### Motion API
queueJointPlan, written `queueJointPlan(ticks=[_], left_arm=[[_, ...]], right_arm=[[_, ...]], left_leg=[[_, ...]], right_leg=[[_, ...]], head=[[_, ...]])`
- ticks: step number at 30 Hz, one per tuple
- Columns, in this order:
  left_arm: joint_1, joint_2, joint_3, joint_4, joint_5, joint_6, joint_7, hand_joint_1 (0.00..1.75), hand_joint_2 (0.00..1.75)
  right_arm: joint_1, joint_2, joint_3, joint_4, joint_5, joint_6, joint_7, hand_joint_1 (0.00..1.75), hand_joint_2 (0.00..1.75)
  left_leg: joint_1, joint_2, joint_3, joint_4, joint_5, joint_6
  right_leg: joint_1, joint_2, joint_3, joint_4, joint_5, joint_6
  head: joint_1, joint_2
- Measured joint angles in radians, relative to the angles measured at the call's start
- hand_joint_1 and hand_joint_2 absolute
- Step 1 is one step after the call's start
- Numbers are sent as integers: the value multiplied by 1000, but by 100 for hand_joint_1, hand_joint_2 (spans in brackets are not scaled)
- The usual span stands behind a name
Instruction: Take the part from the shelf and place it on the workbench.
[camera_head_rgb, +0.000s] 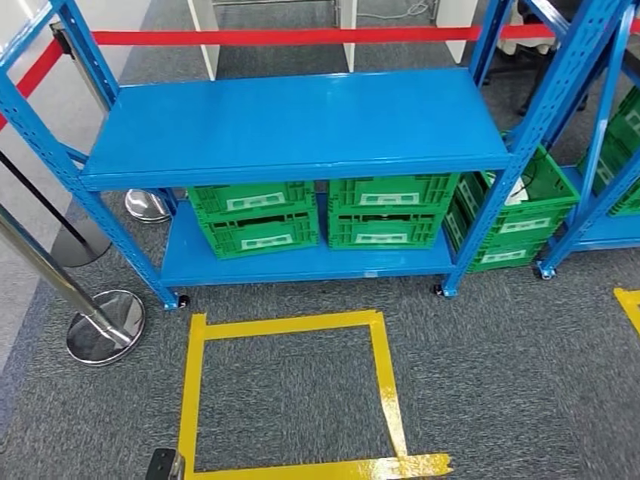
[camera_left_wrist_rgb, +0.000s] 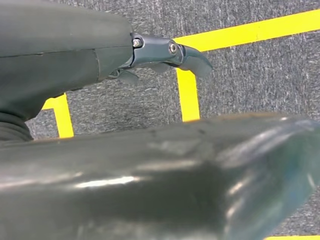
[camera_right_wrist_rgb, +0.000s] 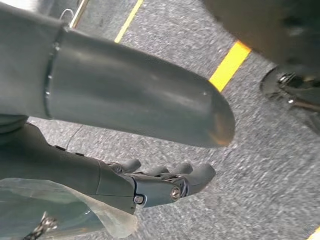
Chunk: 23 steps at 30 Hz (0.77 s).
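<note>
Floor: grey carpet (camera_head_rgb: 490, 380), with a yellow tape square (camera_head_rgb: 198, 400) marked on it just in front of the blue shelf (camera_head_rgb: 302, 125).
Shelf: two blue decks on perforated blue uprights; top deck bare blue metal, lower deck near the floor.
Crates: two stacks of green crates (camera_head_rgb: 256, 215) side by side on the lower deck of the shelf, white labels on their fronts; the contents cannot be made out.
Neighbour rack: a second blue rack (camera_head_rgb: 596, 140) just right of the shelf, with more green crates (camera_head_rgb: 521, 215) on its low deck; something white lies in a crate on the floor between the two racks.
Barrier: red belt (camera_head_rgb: 287, 37) running behind the shelf; chrome stanchion base (camera_head_rgb: 106, 325) on the carpet to the left of the shelf.
Part: cannot be told apart from the crates on the shelf; a clear plastic bag (camera_right_wrist_rgb: 64, 212) with something dark inside lies against the right hand's back.
Left hand (camera_left_wrist_rgb: 162, 52): hangs over the carpet and yellow tape, fingers stretched out, nothing in it.
Right hand (camera_right_wrist_rgb: 158, 182): over the carpet, fingers extended alongside the bag, not clamping it.
</note>
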<state>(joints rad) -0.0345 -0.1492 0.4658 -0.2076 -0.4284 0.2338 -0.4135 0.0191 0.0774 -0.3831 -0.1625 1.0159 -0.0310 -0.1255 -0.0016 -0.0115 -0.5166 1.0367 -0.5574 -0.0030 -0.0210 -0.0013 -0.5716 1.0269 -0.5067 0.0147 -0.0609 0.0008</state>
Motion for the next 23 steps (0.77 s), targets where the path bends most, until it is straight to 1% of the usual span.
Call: queueJointPlan(ticks=[1, 2, 3, 4, 5, 6, 7, 8, 9, 10, 11, 12, 14, 15, 16, 17, 18, 19, 20, 21, 22, 23], left_arm=[[0, 0, 0, 0, 0, 0, 0, 0, 0], [0, 0, 0, 0, 0, 0, 0, 0, 0], [0, 1, 0, 0, 0, 0, 0, 0, 0], [1, 1, 0, 0, 0, 0, 0, 0, 0], [3, 1, 0, 0, 0, 0, 0, 0, 0], [4, 1, 0, 0, 0, 0, 0, 0, 0], [5, 1, 0, 0, 0, 0, 0, 0, 0], [5, 1, 0, 0, 0, 0, 0, 0, 0], [5, 1, 0, 0, 0, 0, 0, 0, 0], [4, 1, 0, 0, 0, 0, 1, 0, 0], [3, 1, 0, 0, 0, 0, 1, 0, 0], [3, 1, 0, 0, -1, 0, 2, 0, 0], [5, 1, 0, 0, -1, 0, 3, 0, 0], [6, 1, 0, 0, -2, 0, 4, 0, 0], [5, 1, 0, 0, -2, 0, 5, 0, 0], [4, 1, 0, 0, -3, -1, 7, 0, 0], [2, 1, 0, 0, -4, -1, 9, 0, 0], [2, 0, 0, 0, -4, -2, 11, 0, 0], [1, 0, 0, 0, -5, -2, 13, 0, 0], [2, 0, 0, 0, -4, -3, 13, 0, 0], [2, 0, 1, 0, -2, -2, 14, 0, 0], [2, -1, 1, 0, -1, -1, 14, 0, 0]], right_arm=[[0, 0, 0, 0, 0, 0, 0, 0, 0], [0, 0, 0, 0, 0, 0, 0, 0, 0], [-1, 0, 0, 0, 0, 0, 0, 0, 0], [-1, 0, 0, 0, 0, -1, 0, 0, 0], [-1, 0, 0, 0, 0, -1, 0, 0, 0], [-1, 0, 0, 0, 0, -1, 0, 0, 0], [0, 0, 0, 0, 0, 0, 0, 0, 0], [0, 0, 0, 0, 0, 2, 0, 0, 0], [0, 0, 0, 0, -1, 5, 0, 0, 0], [-1, 0, 0, 0, -1, 10, 0, 0, 0], [-2, 0, 0, 1, -3, 14, 0, 0, 0], [-2, 0, 0, 1, -4, 17, 0, 0, 0], [-4, 0, -1, 1, -7, 22, 0, 0, 0], [-4, 0, -1, 0, -8, 23, 0, 0, 0], [-5, -1, -1, 0, -7, 25, 1, 0, 0], [-5, -1, -1, 0, -6, 27, 1, 0, 0], [-6, -1, -1, 0, -4, 28, 2, 0, 0], [-5, -1, 0, 1, -1, 29, 2, 0, 0], [-4, -1, 0, 1, 3, 29, 2, 0, 0], [-2, -1, 0, 1, 6, 29, 2, 0, 0], [0, -1, 0, 1, 10, 29, 3, 0, 0], [1, -1, 0, 1, 11, 29, 3, 0, 0]], left_leg=[[1, 1, -19, 41, -22, -6], [3, 2, -50, 104, -49, -11], [5, 2, -90, 178, -76, -15], [7, 3, -127, 240, -92, -17], [8, 3, -151, 273, -89, -18], [8, 3, -158, 267, -65, -17], [8, 3, -146, 222, -22, -14], [7, 3, -123, 154, 25, -9], [5, 4, -99, 89, 58, -4], [2, 5, -79, 39, 74, 1], [-1, 5, -68, 12, 77, 5], [-3, 5, -64, 4, 69, 8], [-1, 4, -55, -10, 67, 17], [1, 4, -48, -18, 68, 22], [4, 4, -41, -25, 70, 28], [6, 4, -35, -30, 69, 32], [5, 3, -32, -30, 67, 36], [4, 1, -30, -30, 64, 38], [3, -1, -26, -30, 60, 39], [3, -4, -20, -30, 55, 39], [3, -7, -12, -29, 49, 39], [3, -8, -7, -29, 45, 38]], right_leg=[[-2, -1, 4, -2, -2, -5], [-2, -3, 8, -3, -6, -10], [-2, -4, 11, -3, -9, -13], [-2, -4, 16, -3, -13, -15], [-1, -3, 21, -3, -18, -15], [-1, -3, 28, -3, -22, -15], [-1, -2, 36, -3, -28, -14], [-1, -2, 42, -3, -33, -11], [0, -2, 47, -3, -39, -7], [1, -1, 49, -3, -44, -2], [1, -1, 49, -5, -47, 4], [2, -2, 50, -7, -49, 11], [1, -3, 56, -13, -52, 22], [1, -3, 53, -3, -60, 27], [1, -2, 38, 28, -76, 30], [1, -1, 6, 81, -99, 33], [1, 0, -34, 149, -124, 35], [1, 0, -77, 214, -143, 37], [1, 0, -110, 255, -145, 39], [1, 0, -125, 260, -126, 39], [1, 0, -120, 226, -87, 39], [1, 0, -115, 204, -64, 38]], head=[[-2, 0], [-3, 0], [-4, 0], [-4, 0], [-4, 0], [-4, 0], [-4, 0], [-4, 0], [-3, 0], [-3, 0], [-2, 0], [-2, 0], [-1, 0], [0, 0], [2, 0], [4, 0], [5, 0], [5, 0], [5, 0], [5, 0], [6, 0], [6, 0]])
